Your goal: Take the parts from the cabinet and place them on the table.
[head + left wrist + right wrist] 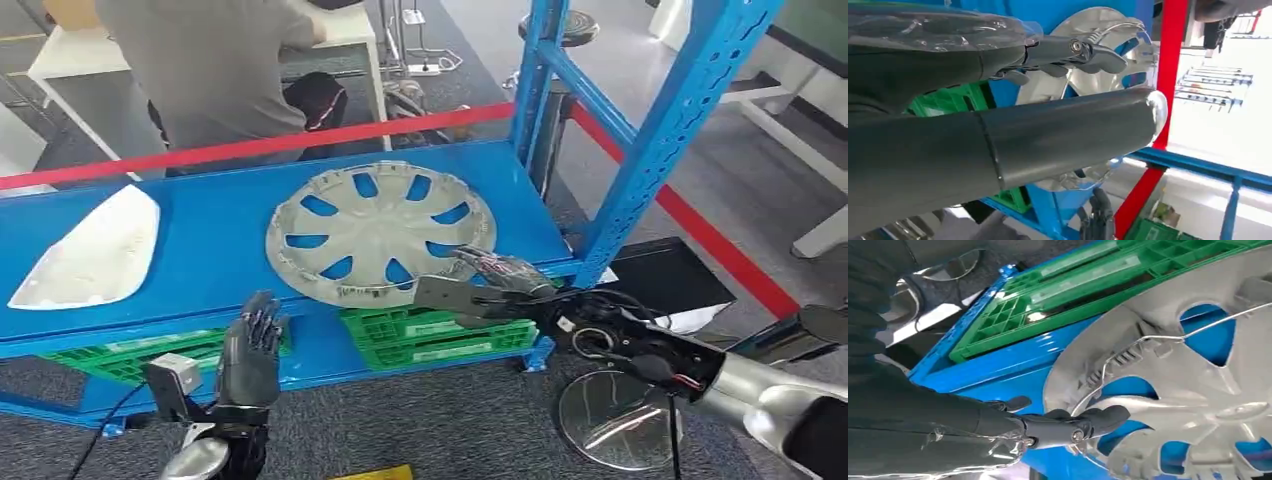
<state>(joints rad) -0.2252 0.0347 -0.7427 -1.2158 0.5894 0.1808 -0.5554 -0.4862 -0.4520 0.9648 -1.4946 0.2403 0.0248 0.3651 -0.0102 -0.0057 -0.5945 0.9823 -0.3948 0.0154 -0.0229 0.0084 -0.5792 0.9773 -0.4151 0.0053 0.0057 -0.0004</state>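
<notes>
Reaching over the blue shelf point(200, 250), the right robot hand point(490, 285) rests spread fingers on the hubcap's point(380, 232) near rim, gripping nothing; the thin, wide hubcap could slip or tip when lifted.

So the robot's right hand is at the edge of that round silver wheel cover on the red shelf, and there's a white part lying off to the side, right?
Nearly. The shelf is blue, not red; the head view shows this, and the red thing is a strip behind it. The rest holds: the right hand is at the edge of the wheel cover, and the white part lies to the side.
</notes>
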